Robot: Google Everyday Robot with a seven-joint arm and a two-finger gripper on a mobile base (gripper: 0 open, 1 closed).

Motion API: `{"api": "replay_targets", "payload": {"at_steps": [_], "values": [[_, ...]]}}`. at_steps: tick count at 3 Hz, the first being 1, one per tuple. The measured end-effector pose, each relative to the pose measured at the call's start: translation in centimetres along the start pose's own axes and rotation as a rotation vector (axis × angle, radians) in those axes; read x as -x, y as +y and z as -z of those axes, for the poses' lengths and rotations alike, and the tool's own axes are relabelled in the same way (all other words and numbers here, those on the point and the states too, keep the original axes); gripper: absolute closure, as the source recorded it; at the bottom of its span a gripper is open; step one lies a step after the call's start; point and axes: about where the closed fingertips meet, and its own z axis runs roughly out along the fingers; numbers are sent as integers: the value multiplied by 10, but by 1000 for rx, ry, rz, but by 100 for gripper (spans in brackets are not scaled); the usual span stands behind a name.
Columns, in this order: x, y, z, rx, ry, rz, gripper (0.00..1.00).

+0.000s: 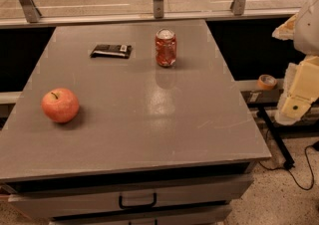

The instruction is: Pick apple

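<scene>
Camera view: the apple (60,105) is seen stem-up on the grey table (149,124), near the left edge, well apart from the soda can (165,47) and the dark wrapped bar (111,51) at the back. The gripper (299,94) is seen off the table's right side, far from the apple; it is open. The apple is judged firm, smooth, fairly heavy and prone to rolling. Hold is best taken across its widest middle.

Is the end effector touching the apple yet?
No, the end effector hangs right of the table, far from the apple at its front left.
</scene>
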Motion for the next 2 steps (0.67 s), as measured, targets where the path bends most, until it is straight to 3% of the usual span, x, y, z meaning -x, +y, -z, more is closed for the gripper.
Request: {"api": "replay_targets", "payload": {"at_steps": [1, 2], "values": [[0, 0, 0, 0, 0, 0, 0], [17, 6, -3, 29, -93, -2, 0]]}}
